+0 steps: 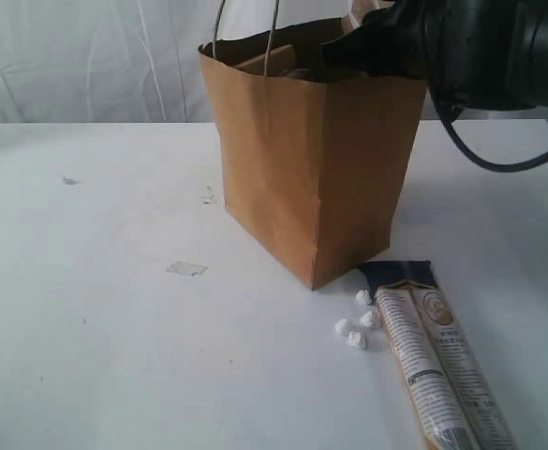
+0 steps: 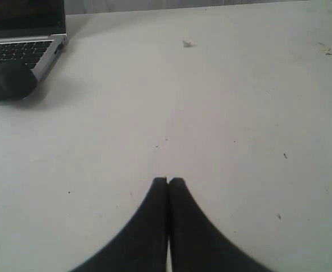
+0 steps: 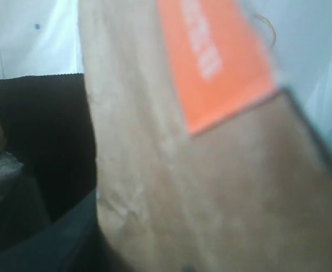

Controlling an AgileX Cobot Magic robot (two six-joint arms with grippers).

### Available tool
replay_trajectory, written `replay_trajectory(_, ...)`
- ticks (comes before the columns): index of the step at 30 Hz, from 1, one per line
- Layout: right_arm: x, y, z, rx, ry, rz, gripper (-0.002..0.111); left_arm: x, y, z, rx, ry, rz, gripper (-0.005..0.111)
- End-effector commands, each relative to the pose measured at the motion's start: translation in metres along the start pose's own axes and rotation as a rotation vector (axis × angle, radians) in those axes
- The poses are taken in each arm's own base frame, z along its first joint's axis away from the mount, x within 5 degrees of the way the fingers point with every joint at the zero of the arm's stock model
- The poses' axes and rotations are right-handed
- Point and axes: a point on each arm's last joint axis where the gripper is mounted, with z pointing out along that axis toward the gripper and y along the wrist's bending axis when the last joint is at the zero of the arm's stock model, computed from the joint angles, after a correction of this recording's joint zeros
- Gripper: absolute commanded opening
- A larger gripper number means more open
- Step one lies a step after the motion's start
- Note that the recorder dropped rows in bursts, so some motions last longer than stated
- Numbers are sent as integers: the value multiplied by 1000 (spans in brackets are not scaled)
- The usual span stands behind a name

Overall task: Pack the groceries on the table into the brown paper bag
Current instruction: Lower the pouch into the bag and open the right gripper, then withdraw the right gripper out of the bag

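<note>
Brown pouch (image 3: 211, 170) gripped, right arm (image 1: 498, 42) over bag (image 1: 311, 178)

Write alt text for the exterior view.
A brown paper bag stands upright on a white table, the right gripper at its open top with a brown pouch. A long beige printed packet lies beside the bag, small white lumps next to it.

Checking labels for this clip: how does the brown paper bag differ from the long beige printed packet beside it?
The brown paper bag stands upright, open at the top; the long beige printed packet lies flat. The bag is plain kraft paper; the packet carries print and a dark end. The bag is far larger and boxy; the packet is narrow and long. Both rest on the white table.
</note>
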Motion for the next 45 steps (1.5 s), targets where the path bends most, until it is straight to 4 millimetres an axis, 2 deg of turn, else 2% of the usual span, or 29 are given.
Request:
replay_trajectory(1, -7, -4, -2, 13, -28, -17, 53, 1, 0, 0, 0, -4, -6, 0)
replay_trajectory(15, -7, -5, -2, 19, -26, -17, 54, 1, 0, 0, 0, -4, -6, 0)
replay_trajectory(18, -11, -6, -8, 15, -42, -9, 54, 1, 0, 0, 0, -4, -6, 0)
replay_trajectory(23, -34, -22, -36, 8, -124, 40, 52, 1, 0, 0, 1, -4, -5, 0)
replay_trajectory(27, -55, -44, -71, 22, -215, 84, 47, 1, 0, 0, 1, -4, -5, 0)
replay_trajectory(31, -67, -67, -106, 69, -283, -21, 38, 1, 0, 0, 1, -4, -5, 0)
replay_trajectory(33, -60, -77, -115, 142, -257, -170, 30, 1, 0, 0, 1, -4, -5, 0)
replay_trajectory(36, -35, -99, -120, 362, -112, -188, 16, 1, 0, 0, 1, -4, -5, 0)
replay_trajectory(38, -10, -114, -121, 550, 28, -202, 4, 1, 0, 0, 1, -4, -5, 0)
replay_trajectory(40, 14, -120, -118, 639, 126, -245, 0, 1, 0, 0, 1, -4, -5, 0)
replay_trajectory(42, 39, -116, -112, 622, 183, -316, 0, 1, 0, 0, 1, -4, -5, 0)
replay_trajectory(45, 78, -102, -99, 461, 225, -426, 0, 1, 0, 0, 1, -4, -5, 0)
